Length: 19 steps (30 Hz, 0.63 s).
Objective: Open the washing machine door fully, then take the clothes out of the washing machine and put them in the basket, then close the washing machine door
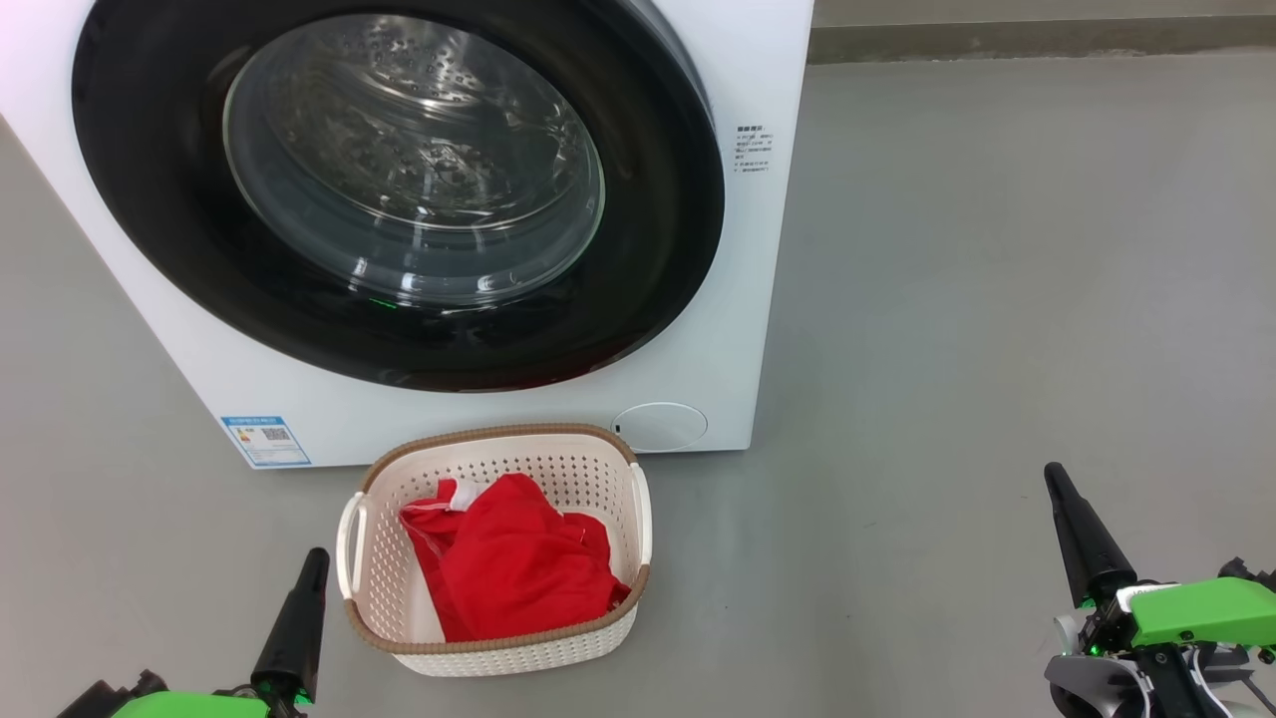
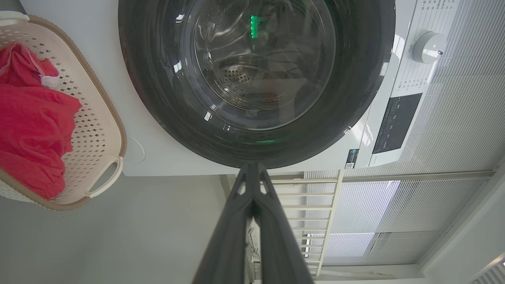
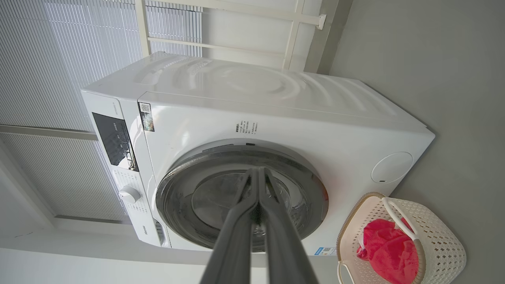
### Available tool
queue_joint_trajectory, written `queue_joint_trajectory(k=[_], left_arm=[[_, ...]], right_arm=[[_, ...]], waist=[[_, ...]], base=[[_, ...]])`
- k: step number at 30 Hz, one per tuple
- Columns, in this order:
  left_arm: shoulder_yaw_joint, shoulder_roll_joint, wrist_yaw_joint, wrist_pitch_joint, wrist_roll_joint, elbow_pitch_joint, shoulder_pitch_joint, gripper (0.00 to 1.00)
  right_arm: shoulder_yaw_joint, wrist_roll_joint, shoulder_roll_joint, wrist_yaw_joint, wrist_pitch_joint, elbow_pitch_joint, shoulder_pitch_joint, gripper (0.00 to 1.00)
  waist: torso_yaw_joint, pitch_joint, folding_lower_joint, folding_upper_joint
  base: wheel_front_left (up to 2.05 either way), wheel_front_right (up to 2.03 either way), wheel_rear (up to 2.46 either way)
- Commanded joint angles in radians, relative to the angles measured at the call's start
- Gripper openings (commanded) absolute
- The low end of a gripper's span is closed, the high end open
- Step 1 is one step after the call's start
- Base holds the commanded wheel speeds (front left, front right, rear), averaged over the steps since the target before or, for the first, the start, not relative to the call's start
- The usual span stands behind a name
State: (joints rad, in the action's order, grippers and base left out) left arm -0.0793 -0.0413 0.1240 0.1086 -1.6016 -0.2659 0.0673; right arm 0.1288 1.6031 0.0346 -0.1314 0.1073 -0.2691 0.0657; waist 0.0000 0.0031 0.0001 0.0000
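The white washing machine (image 1: 758, 249) stands on the floor with its black-rimmed round door (image 1: 399, 189) shut against the front; the steel drum shows through the glass. In front of it sits the cream basket (image 1: 498, 643) with red clothes (image 1: 508, 568) inside. My left gripper (image 1: 314, 560) is shut and empty at the lower left, just left of the basket. My right gripper (image 1: 1055, 477) is shut and empty at the lower right, well away from the basket. Both wrist views show the door (image 2: 256, 79) (image 3: 240, 197) closed and the basket (image 2: 98, 130) (image 3: 442, 232) with the clothes (image 2: 31, 118) (image 3: 388, 248).
Grey floor (image 1: 997, 299) spreads to the right of the machine. A blue sticker (image 1: 265, 441) and a round white flap (image 1: 660, 426) sit low on the machine's front. A control panel with a knob (image 2: 428, 47) and window blinds (image 3: 59, 59) appear in the wrist views.
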Motion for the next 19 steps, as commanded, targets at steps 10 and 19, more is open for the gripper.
queue_joint_trajectory(k=[10,19], left_arm=[[-0.034,-0.009,0.007,0.005,-0.007,0.021,0.041,0.00],[-0.034,-0.009,0.007,0.005,-0.007,0.021,0.041,0.00]], right_arm=[[-0.015,0.006,0.016,0.001,0.006,0.024,0.042,0.00],[-0.015,0.006,0.016,0.001,0.006,0.024,0.042,0.00]], waist=[[0.000,0.000,-0.0001,0.0000],[0.000,0.000,-0.0001,0.0000]], base=[[0.00,0.00,0.00],[0.00,0.00,0.00]])
